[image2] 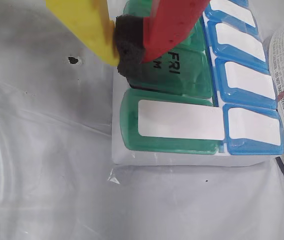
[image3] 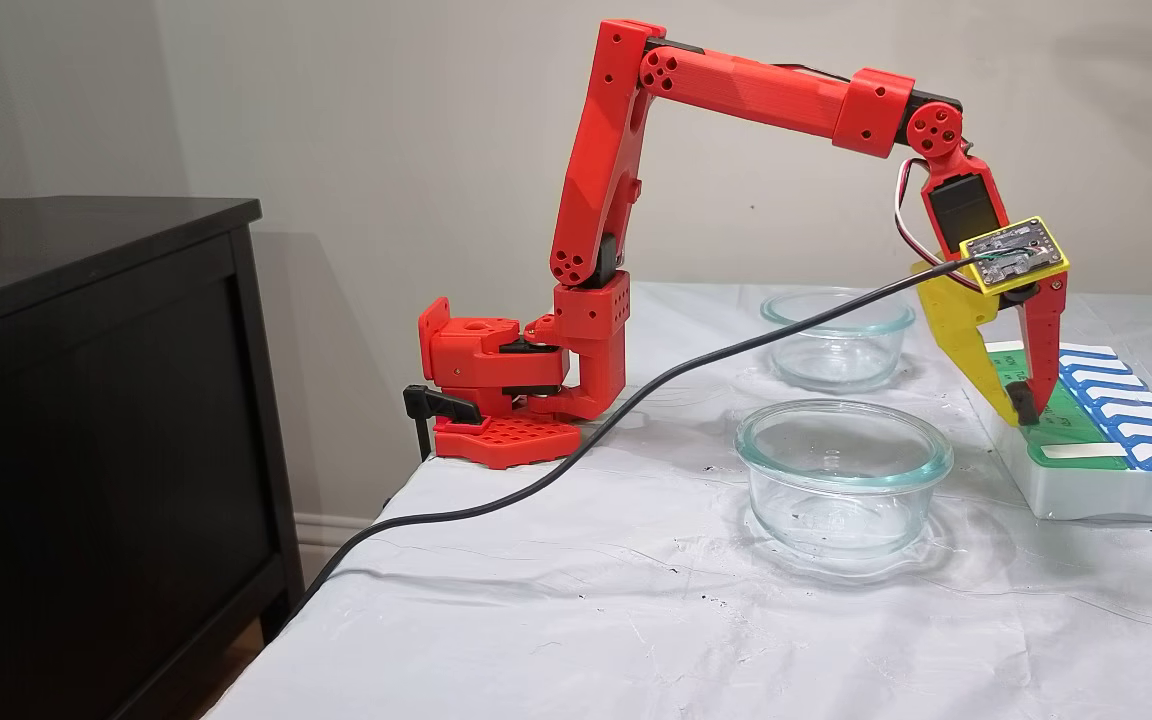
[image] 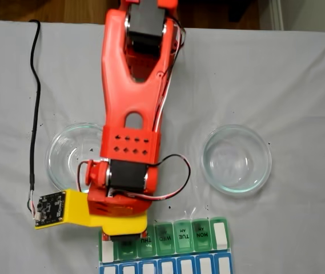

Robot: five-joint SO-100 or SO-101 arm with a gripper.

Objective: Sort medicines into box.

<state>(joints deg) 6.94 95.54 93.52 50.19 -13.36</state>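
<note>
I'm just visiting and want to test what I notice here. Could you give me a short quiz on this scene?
1. True or false: the tool hangs over the blue row of the box.
2. How many glass bowls stand on the table: A one, B two, C three?
3. Fill in: the lid under the tool reads ___.

Key: 1 false, it is at the green row. 2 B, a near bowl and a far bowl. 3 FRI, partly covered in the wrist view.
</note>
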